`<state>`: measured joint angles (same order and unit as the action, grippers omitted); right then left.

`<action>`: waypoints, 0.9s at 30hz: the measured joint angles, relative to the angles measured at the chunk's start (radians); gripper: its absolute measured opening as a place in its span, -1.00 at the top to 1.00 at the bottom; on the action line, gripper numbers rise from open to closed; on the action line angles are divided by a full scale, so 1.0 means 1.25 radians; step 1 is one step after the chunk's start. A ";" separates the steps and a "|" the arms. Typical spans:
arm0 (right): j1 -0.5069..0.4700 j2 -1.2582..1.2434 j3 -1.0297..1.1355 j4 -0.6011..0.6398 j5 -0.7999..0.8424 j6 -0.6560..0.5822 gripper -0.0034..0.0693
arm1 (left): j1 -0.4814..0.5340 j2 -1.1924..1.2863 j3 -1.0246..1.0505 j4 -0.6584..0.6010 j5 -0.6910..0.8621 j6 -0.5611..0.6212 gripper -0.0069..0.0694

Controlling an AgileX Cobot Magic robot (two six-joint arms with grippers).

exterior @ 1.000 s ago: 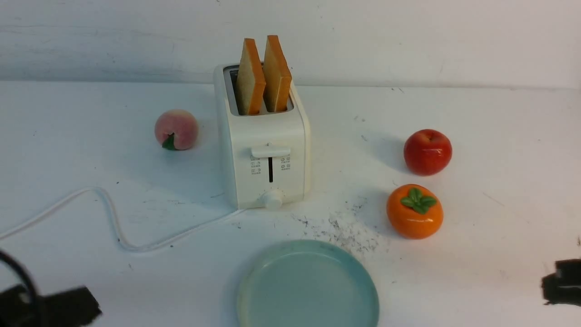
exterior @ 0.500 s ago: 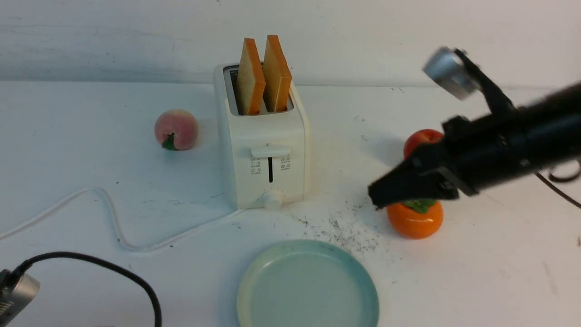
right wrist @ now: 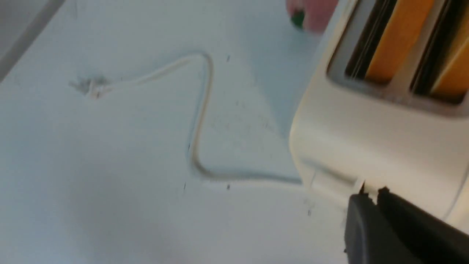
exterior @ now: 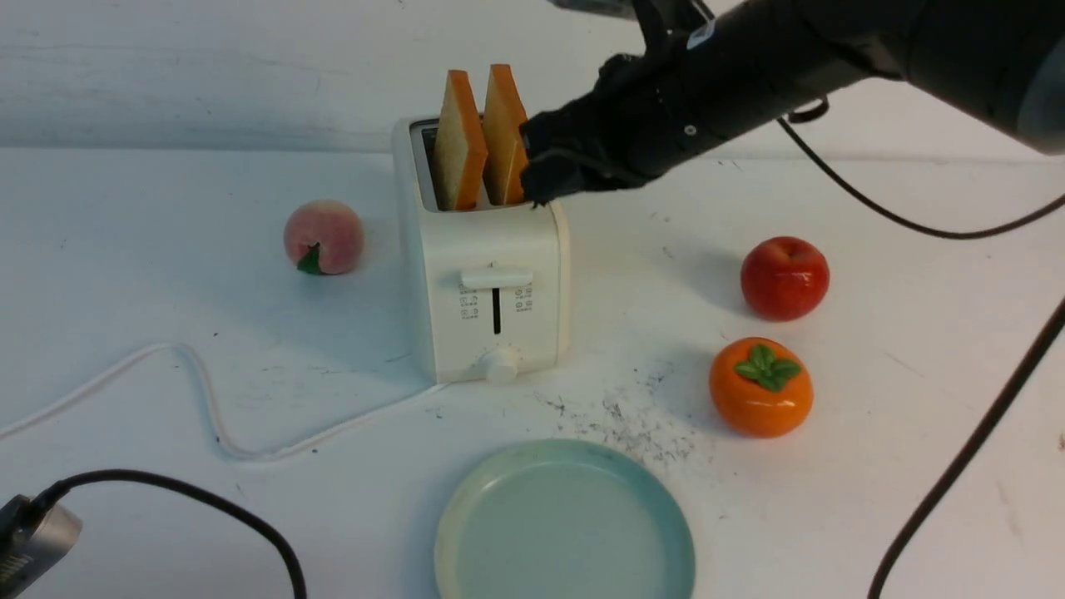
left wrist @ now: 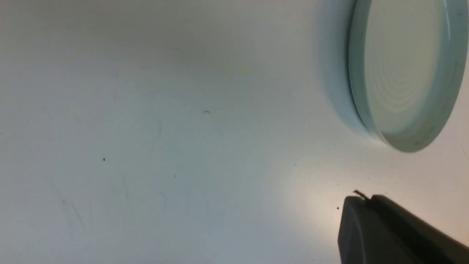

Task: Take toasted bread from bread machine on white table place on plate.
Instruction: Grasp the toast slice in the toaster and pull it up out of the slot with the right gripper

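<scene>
Two slices of toasted bread (exterior: 460, 141) (exterior: 506, 137) stand upright in the slots of the cream bread machine (exterior: 491, 274) on the white table (exterior: 915, 466). My right gripper (exterior: 539, 179) hovers at the toaster's top right edge, right beside the right slice, its jaws together and holding nothing. In the right wrist view its tips (right wrist: 372, 194) sit over the toaster body (right wrist: 366, 139), with both slices (right wrist: 399, 36) in their slots beyond. The empty blue-green plate (exterior: 564, 524) lies in front of the toaster. My left gripper (left wrist: 361, 200) is shut and low over the table, near the plate (left wrist: 403, 73).
A peach (exterior: 324, 237) lies left of the toaster. An apple (exterior: 784, 278) and an orange persimmon (exterior: 760, 387) sit to its right. The white cord (exterior: 208, 408) snakes across the front left. Black cables (exterior: 208, 499) (exterior: 957, 466) trail at both front corners.
My right arm swung from the lower right edge up and left to the toaster's top. The left arm dropped back, leaving only its wrist camera and cable in the front view.
</scene>
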<state>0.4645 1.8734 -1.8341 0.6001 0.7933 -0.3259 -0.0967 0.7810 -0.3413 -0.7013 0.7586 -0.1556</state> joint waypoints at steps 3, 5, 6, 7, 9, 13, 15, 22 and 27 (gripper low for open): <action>0.000 0.009 -0.003 -0.002 -0.069 0.000 0.54 | 0.000 0.000 0.000 0.000 0.000 0.005 0.86; 0.000 0.020 -0.004 -0.002 -0.128 0.000 0.31 | 0.000 0.000 0.000 0.001 0.000 0.007 0.86; 0.000 0.026 -0.004 -0.002 -0.143 0.000 0.23 | 0.000 0.000 0.000 0.001 -0.003 0.007 0.86; 0.000 0.030 -0.005 0.000 -0.153 0.000 0.15 | 0.000 0.000 0.000 0.001 -0.007 0.007 0.85; 0.000 0.041 -0.005 0.002 -0.168 0.000 0.03 | 0.000 0.000 0.000 0.001 -0.014 0.007 0.85; 0.000 0.065 -0.005 0.007 -0.191 0.000 -0.12 | 0.000 0.000 0.000 0.000 -0.022 0.008 0.85; 0.000 0.075 -0.006 0.007 -0.205 -0.003 -0.14 | 0.000 0.000 0.000 0.000 -0.023 0.008 0.85; 0.000 0.110 -0.006 0.008 -0.271 -0.052 -0.14 | 0.000 0.000 0.000 -0.001 -0.024 0.009 0.85; 0.000 0.124 -0.006 0.020 -0.307 -0.055 -0.14 | 0.000 0.000 0.000 -0.002 -0.024 0.009 0.83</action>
<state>0.4645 2.0282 -1.8417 0.6246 0.4100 -0.3942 -0.0967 0.7810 -0.3413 -0.7033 0.7286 -0.1441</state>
